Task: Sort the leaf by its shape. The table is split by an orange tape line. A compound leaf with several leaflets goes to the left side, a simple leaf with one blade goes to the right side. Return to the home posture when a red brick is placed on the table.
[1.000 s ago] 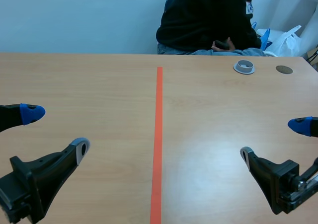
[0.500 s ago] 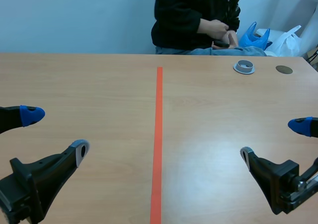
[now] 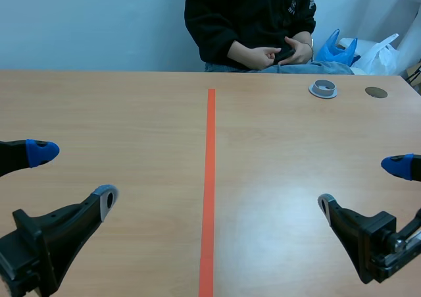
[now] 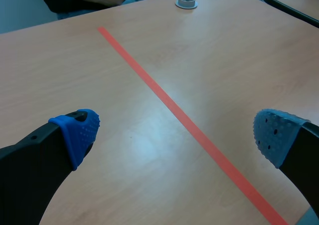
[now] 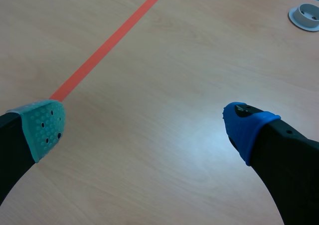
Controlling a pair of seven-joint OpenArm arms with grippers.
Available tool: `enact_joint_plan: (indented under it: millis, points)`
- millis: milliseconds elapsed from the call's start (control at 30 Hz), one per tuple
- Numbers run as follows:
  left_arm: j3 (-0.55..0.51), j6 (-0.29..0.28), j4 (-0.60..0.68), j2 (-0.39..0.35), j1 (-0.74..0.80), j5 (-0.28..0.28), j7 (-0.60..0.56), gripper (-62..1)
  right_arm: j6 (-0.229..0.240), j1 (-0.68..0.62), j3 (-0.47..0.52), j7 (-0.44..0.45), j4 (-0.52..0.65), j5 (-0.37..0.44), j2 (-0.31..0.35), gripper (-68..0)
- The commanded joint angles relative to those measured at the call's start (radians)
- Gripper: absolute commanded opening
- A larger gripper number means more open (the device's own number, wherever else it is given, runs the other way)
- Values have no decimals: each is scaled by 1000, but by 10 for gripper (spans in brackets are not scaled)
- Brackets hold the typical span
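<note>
Left end effector [image 3: 74, 176] sat low at the near left of the surface [image 3: 131, 112], fingers spread wide with nothing between them. One blue pad [image 3: 41, 151] was on the outer finger and a grey pad [image 3: 105, 199] on the inner one. From its wrist view only bare wood and the orange tape line [image 4: 169, 105] lay ahead, the line running diagonally between the two fingertips.

Right end effector [image 3: 362, 186] mirrored it at the near right, fingers also wide apart and holding nothing. Its wrist view had a grey-green pad [image 5: 44, 127] on one finger and a blue pad [image 5: 245, 124] on the other, with bare surface under the gap. Both end effectors were well apart from the tape line, one on each side.

The tape line ran straight down the middle of the surface, away from the robot. Where the leaf was I could not tell from any view.

On the far right part of the surface sat a small grey ring [image 3: 323, 88], with a dark round spot [image 3: 376, 92] just beside it, nearer the edge. A person [image 3: 250, 20] in a black top sat across the surface, just right of the line's far end, hands [image 3: 279, 52] together around something small and dark, too small to make out. A blue bag [image 3: 335, 48] and a white bag [image 3: 381, 53] were behind, off the surface.
</note>
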Motion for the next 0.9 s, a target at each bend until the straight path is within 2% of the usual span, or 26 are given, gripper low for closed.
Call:
enact_joint_plan:
  millis: [0,733,867]
  points:
    - [-8,-2,26,-12,5,-13,-29,14,1,0,15,26,34,11,19,4]
    - [-10,-2,35,-21,10,-13,-40,14,0,-1,19,34,43,11,23,4]
    - [-9,-2,34,-8,-13,-12,-8,14,-4,15,18,22,29,4,10,4]
